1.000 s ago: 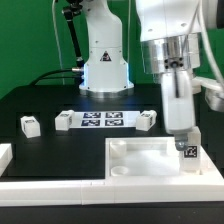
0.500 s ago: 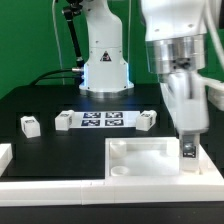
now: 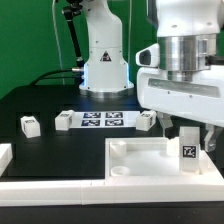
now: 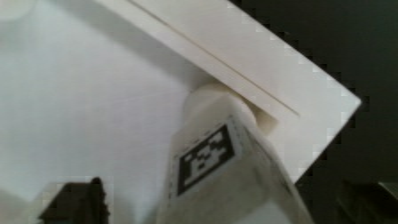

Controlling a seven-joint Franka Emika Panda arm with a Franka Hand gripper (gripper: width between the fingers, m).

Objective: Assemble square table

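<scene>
The white square tabletop (image 3: 140, 160) lies at the front of the exterior view, rim up. One white tagged leg (image 3: 188, 148) stands upright in its corner socket on the exterior view's right. My gripper (image 3: 187, 135) is open around that leg, one finger on each side and neither touching it. In the wrist view the leg (image 4: 222, 150) with its tag rises between my dark fingertips (image 4: 80, 200), over the tabletop's corner (image 4: 267, 70). Three more legs lie loose on the black table: one on the exterior view's left (image 3: 29, 125), one (image 3: 63, 120) and one (image 3: 146, 120) at the marker board's ends.
The marker board (image 3: 100, 121) lies flat behind the tabletop. Long white border rails run along the front (image 3: 90, 188) and the exterior view's left (image 3: 5, 155). The robot base (image 3: 105, 60) stands at the back.
My gripper was shut on the upright leg in the corner socket. It has let go, opened wide and turned about its axis; the leg stays standing.
</scene>
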